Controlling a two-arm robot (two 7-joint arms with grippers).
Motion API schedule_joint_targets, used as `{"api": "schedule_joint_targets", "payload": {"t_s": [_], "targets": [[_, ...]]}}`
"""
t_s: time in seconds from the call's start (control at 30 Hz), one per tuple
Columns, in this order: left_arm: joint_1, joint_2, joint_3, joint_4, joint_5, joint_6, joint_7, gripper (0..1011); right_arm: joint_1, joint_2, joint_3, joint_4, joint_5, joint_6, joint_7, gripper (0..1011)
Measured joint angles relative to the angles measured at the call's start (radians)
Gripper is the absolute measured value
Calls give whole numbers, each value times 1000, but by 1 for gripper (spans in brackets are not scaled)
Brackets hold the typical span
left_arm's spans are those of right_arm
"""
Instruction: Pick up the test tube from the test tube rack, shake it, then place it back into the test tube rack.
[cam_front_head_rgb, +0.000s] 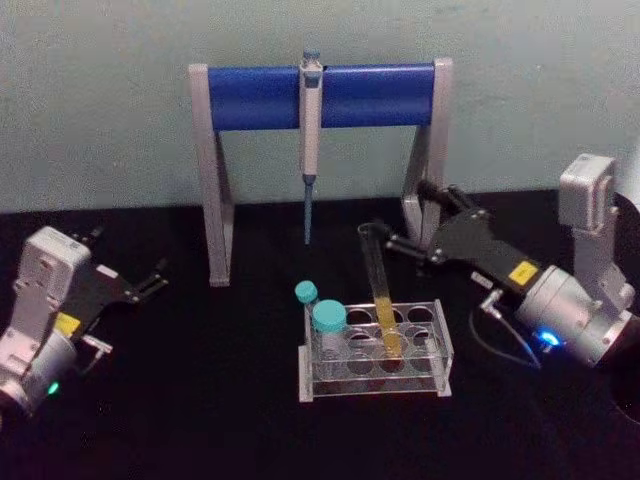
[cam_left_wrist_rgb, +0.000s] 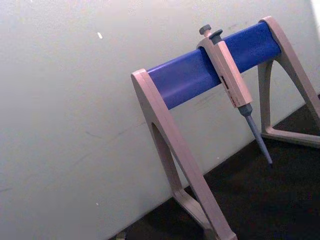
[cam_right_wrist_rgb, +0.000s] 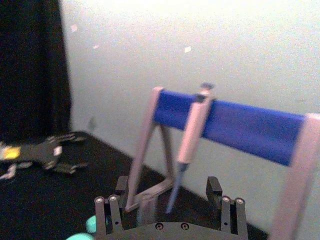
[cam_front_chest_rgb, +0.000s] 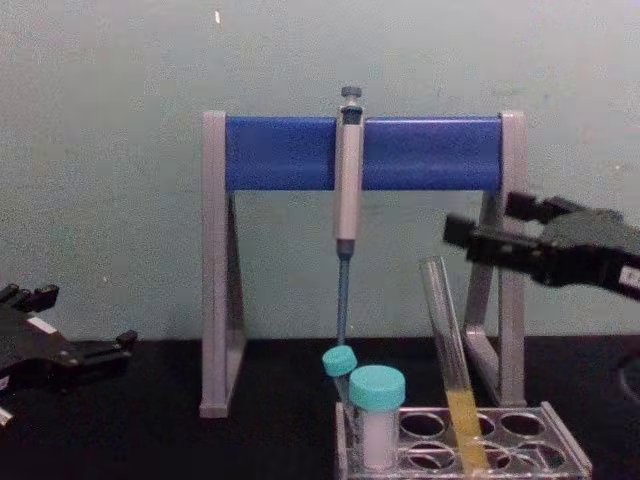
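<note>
Approaching stage: the right gripper (cam_front_head_rgb: 392, 240) hangs with jaws spread wide, just beside the rim of the test tube (cam_front_head_rgb: 381, 290), which leans in the test tube rack (cam_front_head_rgb: 440, 345) below. Next: enclose and clamp. Left gripper (cam_front_head_rgb: 150, 281) parked well apart.

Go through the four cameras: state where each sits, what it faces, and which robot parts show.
Head: high, looking down at the test tube rack and test tube; left pincer and right pincer show.
Chest: low, facing across; right pincer near the tube's top.
Left wrist: faces the pipette stand; no pincer.
Right wrist: faces the stand over its own open pincer.
All share the stand.
</note>
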Motion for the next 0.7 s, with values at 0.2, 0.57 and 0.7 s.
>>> {"api": "schedule_joint_targets", "payload": {"t_s": [0.2, 0.57, 0.7], "targets": [[0, 0, 0, 0, 0, 0, 0, 1001, -34, -28, 57, -22, -34, 43, -148, 1000], [0, 0, 0, 0, 0, 0, 0, 1001, -49, -51, 86, 3, -123, 261, -325, 1000], [0, 0, 0, 0, 0, 0, 0, 1001, -49, -55, 87, 19, -134, 318, -337, 1000]]}}
